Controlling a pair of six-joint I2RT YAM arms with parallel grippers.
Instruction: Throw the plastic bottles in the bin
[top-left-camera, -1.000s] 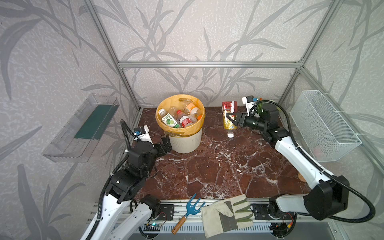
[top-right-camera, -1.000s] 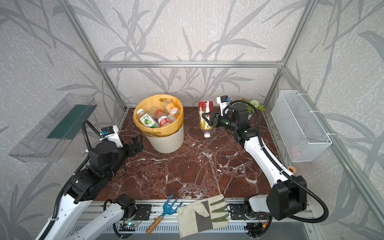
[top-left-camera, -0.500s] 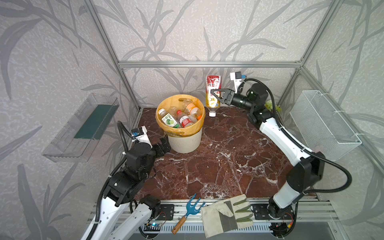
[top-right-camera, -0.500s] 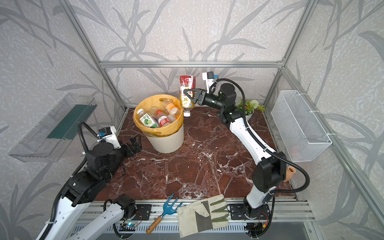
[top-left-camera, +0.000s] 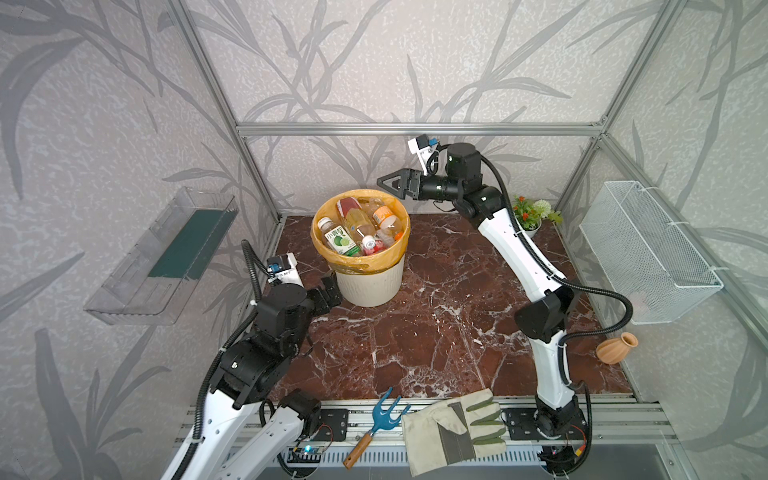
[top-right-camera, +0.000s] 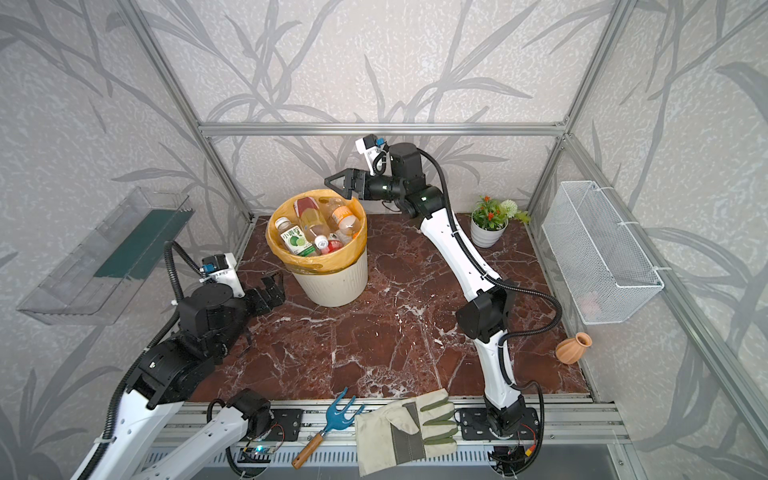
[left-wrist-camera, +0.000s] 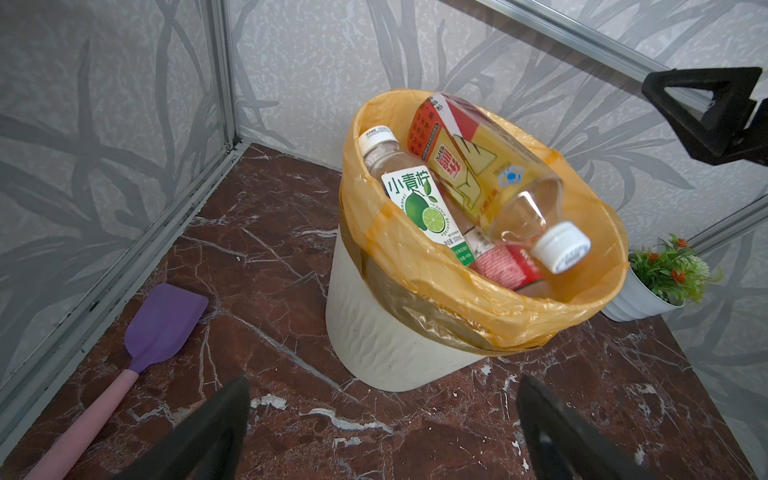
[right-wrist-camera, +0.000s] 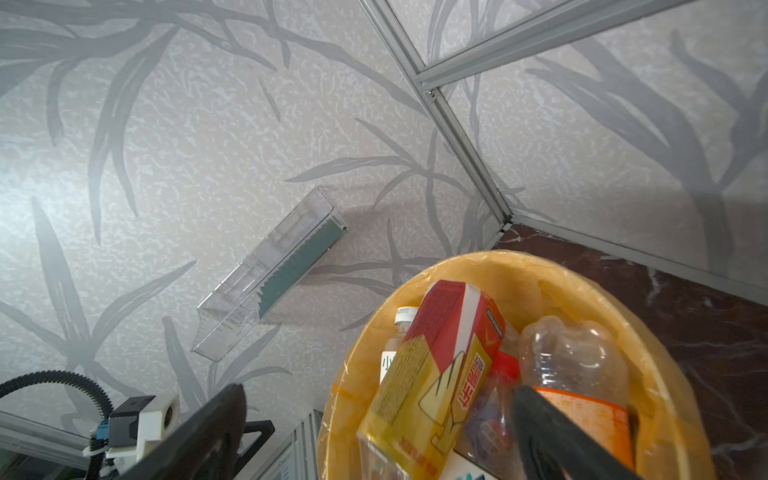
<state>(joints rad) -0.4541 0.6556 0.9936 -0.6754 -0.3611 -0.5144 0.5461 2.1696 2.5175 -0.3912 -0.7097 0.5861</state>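
Presently the plastic bottles (top-left-camera: 361, 230) (top-right-camera: 318, 228) lie heaped inside the bin (top-left-camera: 370, 282) (top-right-camera: 332, 286) (left-wrist-camera: 374, 332), which stands near the far left corner of the bench (top-left-camera: 436, 332). Its orange-yellow bag (left-wrist-camera: 478, 299) folds over the rim.

Change noted: the red-and-yellow bottle (top-left-camera: 353, 214) (top-right-camera: 307, 212) (left-wrist-camera: 469, 158) (right-wrist-camera: 436, 374), clamped cap-down in the right gripper a second ago over the bench to the right of the bin, now rests on top of the heap. Its white cap points toward the near rim. The lime-label bottle (top-left-camera: 336, 239) (left-wrist-camera: 419, 203) lies beside it, and the orange-label bottle (top-left-camera: 384, 216) (right-wrist-camera: 582, 395) is on its other side.

The right gripper (top-left-camera: 384, 183) (top-right-camera: 332, 183) (right-wrist-camera: 379, 390) has travelled from mid-bench to a raised position over the bin's far rim. Its jaws are now spread wide and hold nothing.

The left gripper (top-left-camera: 330, 291) (top-right-camera: 270, 291) (left-wrist-camera: 382, 382) is held raised by the bin's left near side, much where it was before. Its jaws are wide and empty, with the tips well clear of the bin wall.

Surroundings are unchanged:
- a purple spatula (left-wrist-camera: 166, 324) lies along the left edge of the bench
- a flower pot (top-left-camera: 530, 216) stands at the far right corner
- a terracotta vase (top-left-camera: 615, 349) lies at the right edge
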